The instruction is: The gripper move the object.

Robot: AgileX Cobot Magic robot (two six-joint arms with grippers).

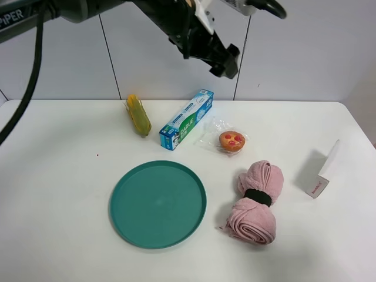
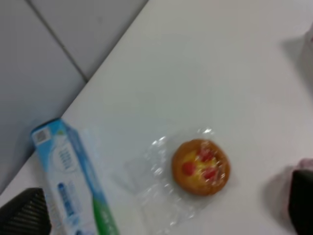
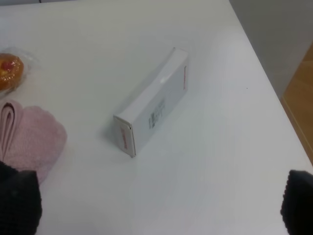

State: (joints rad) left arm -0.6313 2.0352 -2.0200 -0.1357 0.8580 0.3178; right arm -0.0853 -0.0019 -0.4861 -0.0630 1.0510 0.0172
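Observation:
The object is a small orange-brown muffin (image 1: 232,141) with red spots, lying in a crinkly clear wrapper on the white table, right of centre. It also shows in the left wrist view (image 2: 200,166) and at the edge of the right wrist view (image 3: 9,71). My left gripper (image 1: 226,59) hangs high above the table's back edge, above and behind the muffin, touching nothing. In its wrist view the left gripper (image 2: 161,210) is open and empty, its fingertips far apart. My right gripper (image 3: 156,203) is open and empty above the table's right side; it is out of the exterior view.
A blue box (image 1: 186,119) lies just left of the muffin, with a yellow corn cob (image 1: 138,114) further left. A green plate (image 1: 157,202) sits at front centre. A rolled pink towel (image 1: 257,201) lies in front of the muffin. A white box (image 1: 324,170) stands at right.

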